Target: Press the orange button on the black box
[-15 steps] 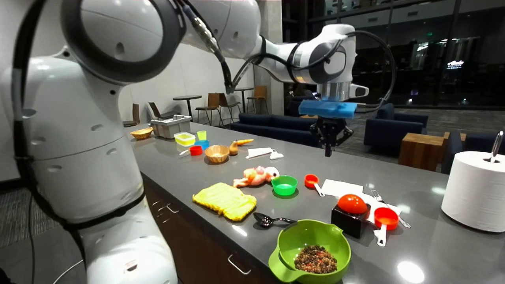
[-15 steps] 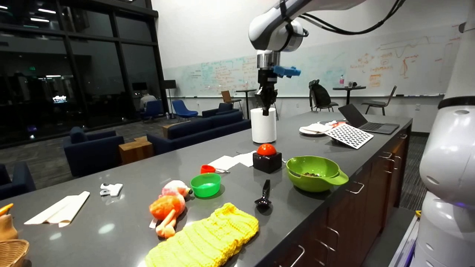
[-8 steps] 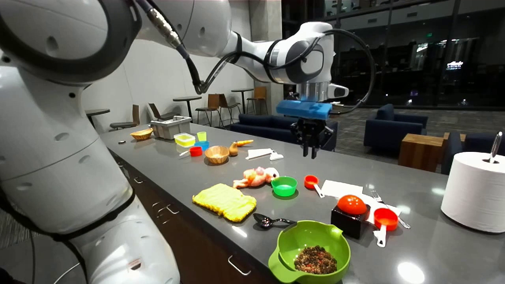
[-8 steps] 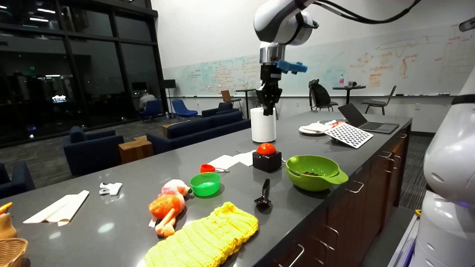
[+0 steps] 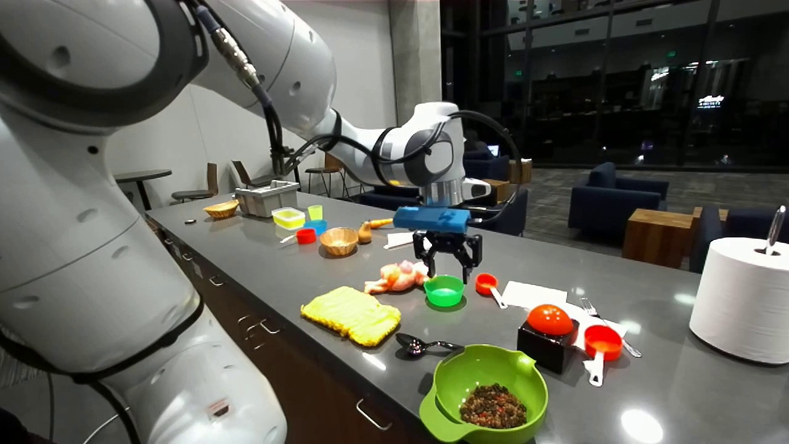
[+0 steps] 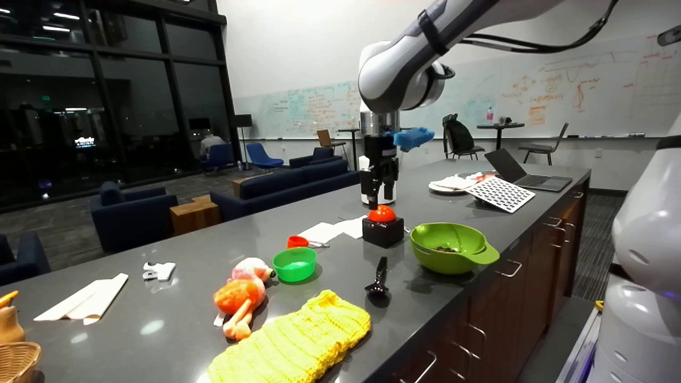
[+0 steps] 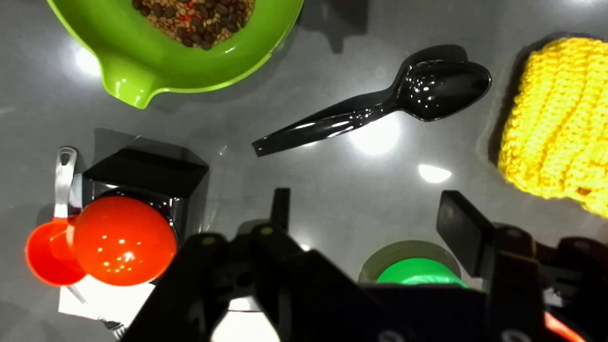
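Note:
The orange button [image 5: 550,319] is a glossy dome on top of the black box [image 5: 545,350], which stands on the grey counter. In the wrist view the button [image 7: 124,241] lies to the left, outside the gap between my fingers, with the box [image 7: 145,172] partly under it. My gripper [image 7: 363,209] is open, its two black fingers wide apart and nothing held. An exterior view puts the gripper [image 5: 449,275] over the small green cup, well short of the button. Along another line of sight, the fingertips [image 6: 373,206] overlap the button's top edge.
Beside the box are a green bowl [image 5: 481,365] of mixed grains and a red measuring cup [image 5: 603,342]. A black spoon [image 7: 441,89], the green cup [image 5: 444,297], a yellow cloth [image 5: 351,314] and a pink toy [image 5: 400,275] lie nearby. A paper roll [image 5: 736,296] stands farther along.
My gripper has come down towards the counter and moved left in an exterior view. Its jaws have gone from shut to wide open. The box and button have stayed put.

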Robot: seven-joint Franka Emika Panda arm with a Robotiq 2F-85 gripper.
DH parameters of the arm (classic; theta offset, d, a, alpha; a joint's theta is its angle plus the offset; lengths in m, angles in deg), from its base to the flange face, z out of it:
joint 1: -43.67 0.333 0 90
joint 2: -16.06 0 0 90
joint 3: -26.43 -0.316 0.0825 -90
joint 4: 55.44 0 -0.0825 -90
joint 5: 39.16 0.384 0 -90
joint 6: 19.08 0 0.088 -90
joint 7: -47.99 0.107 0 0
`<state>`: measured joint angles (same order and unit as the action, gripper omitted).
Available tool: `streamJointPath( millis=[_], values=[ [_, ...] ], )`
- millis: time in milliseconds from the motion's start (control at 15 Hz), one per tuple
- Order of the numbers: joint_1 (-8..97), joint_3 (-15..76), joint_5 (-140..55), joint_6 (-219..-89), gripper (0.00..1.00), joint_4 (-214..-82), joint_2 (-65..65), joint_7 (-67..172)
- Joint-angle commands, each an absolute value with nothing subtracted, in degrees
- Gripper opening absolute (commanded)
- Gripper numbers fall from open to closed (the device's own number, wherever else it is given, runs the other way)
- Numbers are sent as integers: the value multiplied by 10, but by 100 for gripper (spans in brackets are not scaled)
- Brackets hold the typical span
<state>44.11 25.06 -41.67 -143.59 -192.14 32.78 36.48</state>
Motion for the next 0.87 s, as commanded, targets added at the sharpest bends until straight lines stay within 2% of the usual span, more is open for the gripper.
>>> streamJointPath(
  millis=[0, 333, 800],
  values=[
    [449, 207, -503, -1484, 100, -1984, 373, 450],
    [480, 173, -516, -1475, 100, -1994, 378, 504],
    [506, 174, -490, -1465, 100, -1978, 358, 488]
  ],
)
